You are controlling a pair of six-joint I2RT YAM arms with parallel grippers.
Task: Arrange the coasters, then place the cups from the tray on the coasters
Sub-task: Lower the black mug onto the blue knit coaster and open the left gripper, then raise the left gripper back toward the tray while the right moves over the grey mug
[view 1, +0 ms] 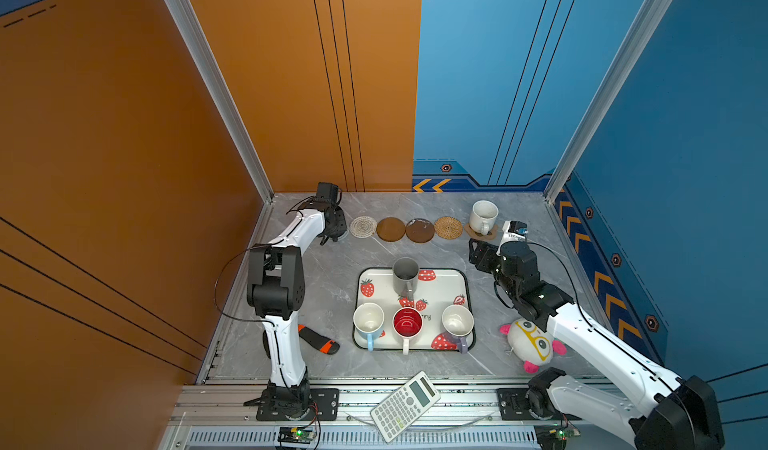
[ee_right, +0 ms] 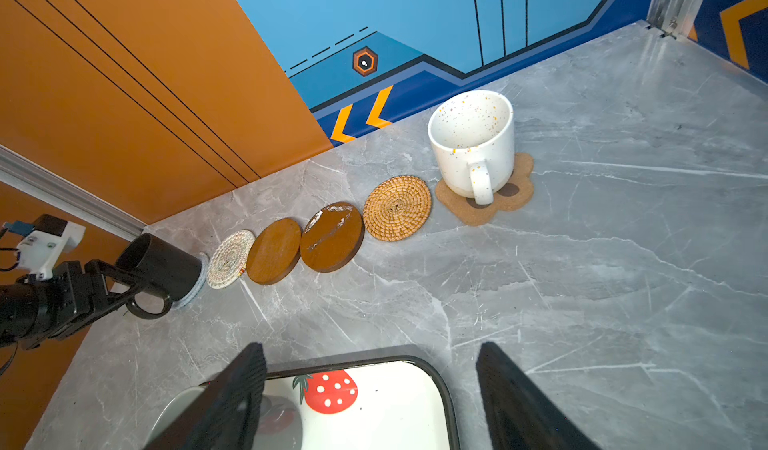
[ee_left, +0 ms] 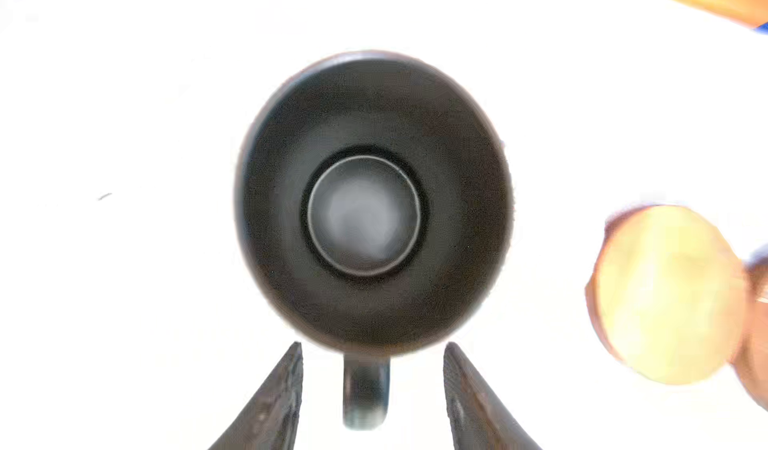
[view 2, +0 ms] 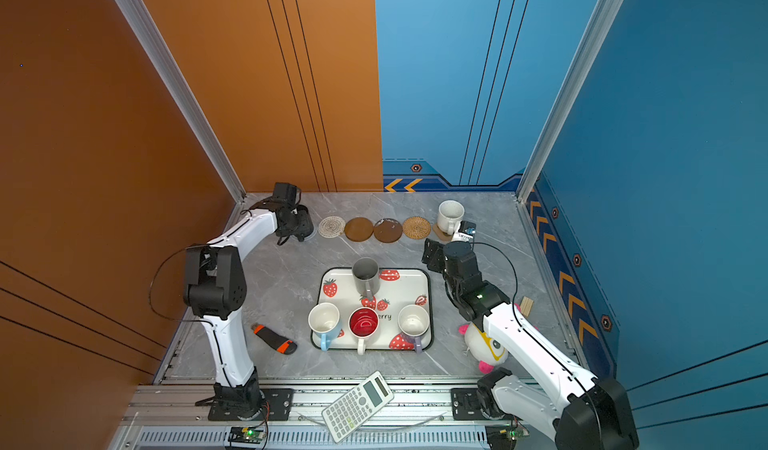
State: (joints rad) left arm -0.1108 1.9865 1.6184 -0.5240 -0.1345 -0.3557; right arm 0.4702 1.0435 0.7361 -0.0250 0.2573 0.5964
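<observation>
Grey marble table [view 1: 324, 261]: black mug [ee_right: 166, 267] is set on grey coaster [ee_right: 198, 282], far left of tray [ee_right: 399, 410]. Left fingers [ee_left: 274, 402] are spread clear of its handle; right fingers [ee_right: 232, 406] are held open beside tray's far corner.

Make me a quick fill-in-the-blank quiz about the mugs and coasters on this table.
1. The tray holds ____ mugs.
2. Open, the left tool straddles the ____ of the black mug.
3. In both top views, the speckled mug on the paw-shaped coaster stands ____ of the tan woven coaster.
4. The open right tool holds ____.
Missing words: four; handle; right; nothing.
</observation>
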